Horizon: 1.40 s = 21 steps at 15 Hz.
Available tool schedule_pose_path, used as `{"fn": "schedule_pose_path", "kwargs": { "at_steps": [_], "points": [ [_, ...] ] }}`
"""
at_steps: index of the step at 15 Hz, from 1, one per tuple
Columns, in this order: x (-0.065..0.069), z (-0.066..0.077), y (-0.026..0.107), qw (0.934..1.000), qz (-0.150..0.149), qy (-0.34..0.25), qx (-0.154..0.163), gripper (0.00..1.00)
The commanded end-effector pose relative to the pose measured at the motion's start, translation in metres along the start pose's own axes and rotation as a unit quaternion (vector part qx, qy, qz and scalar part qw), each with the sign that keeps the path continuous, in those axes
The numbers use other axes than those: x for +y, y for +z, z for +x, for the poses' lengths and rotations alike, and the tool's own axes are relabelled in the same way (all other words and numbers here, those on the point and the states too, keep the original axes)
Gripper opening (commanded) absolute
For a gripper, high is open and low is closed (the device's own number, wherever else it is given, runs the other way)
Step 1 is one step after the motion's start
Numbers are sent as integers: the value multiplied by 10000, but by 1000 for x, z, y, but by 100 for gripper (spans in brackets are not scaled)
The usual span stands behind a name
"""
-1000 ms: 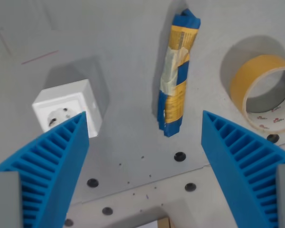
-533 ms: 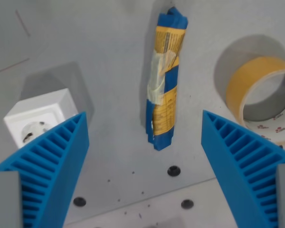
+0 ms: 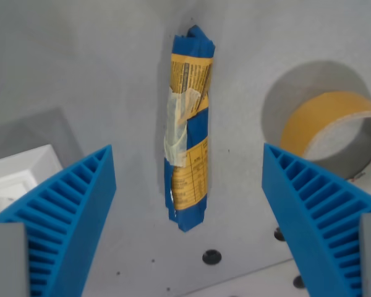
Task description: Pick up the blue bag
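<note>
Seen from the wrist camera, the Franka arm's gripper (image 3: 188,185) hung over a grey tabletop (image 3: 80,68) with its two ribbed blue fingers (image 3: 62,216) spread wide apart and holding nothing. The blue bag, a rolled blue-and-yellow foil packet bound with a strip of clear tape (image 3: 187,130), lay flat on the table squarely between the two fingers, touching neither. Its long axis ran from the top of the view toward the bottom, across the line joining the fingertips, so the fingers stood on either side of its narrow width. Its lower-middle part sat about level with the fingertips, while most of its length reached away beyond them. A roll of tan adhesive tape (image 3: 334,124) stood off to the wrist view's right, and a white wall socket block (image 3: 18,176) showed at the left edge, partly hidden behind the left finger. Both lay clear of the bag.
</note>
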<state>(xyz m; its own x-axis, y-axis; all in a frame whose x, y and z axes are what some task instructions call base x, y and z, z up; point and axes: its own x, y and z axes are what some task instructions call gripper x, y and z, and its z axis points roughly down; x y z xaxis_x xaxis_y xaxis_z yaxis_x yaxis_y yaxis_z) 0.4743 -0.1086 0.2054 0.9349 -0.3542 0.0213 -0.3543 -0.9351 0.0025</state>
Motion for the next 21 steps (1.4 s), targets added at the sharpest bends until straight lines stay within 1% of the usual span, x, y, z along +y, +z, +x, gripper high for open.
{"fn": "schedule_pose_path", "kwargs": {
  "at_steps": [1, 4, 7, 8, 10, 13, 15, 16, 21],
  "points": [
    [5, -11, 18, 9972, 354, 95, 655, 100],
    [8, -11, 33, 9975, 359, 103, 596, 100],
    [9, -5, 47, 9982, 366, 57, 474, 100],
    [9, -3, 50, 9983, 375, 39, 449, 100],
    [3, -12, 60, 9984, 395, 19, 393, 100],
    [7, -10, 75, 9980, 411, 12, 489, 100],
    [4, -12, 85, 9978, 435, 4, 503, 100],
    [2, -11, 90, 9976, 448, 6, 524, 0],
    [2, -11, 90, 9976, 448, 6, 524, 0]
  ]
}}
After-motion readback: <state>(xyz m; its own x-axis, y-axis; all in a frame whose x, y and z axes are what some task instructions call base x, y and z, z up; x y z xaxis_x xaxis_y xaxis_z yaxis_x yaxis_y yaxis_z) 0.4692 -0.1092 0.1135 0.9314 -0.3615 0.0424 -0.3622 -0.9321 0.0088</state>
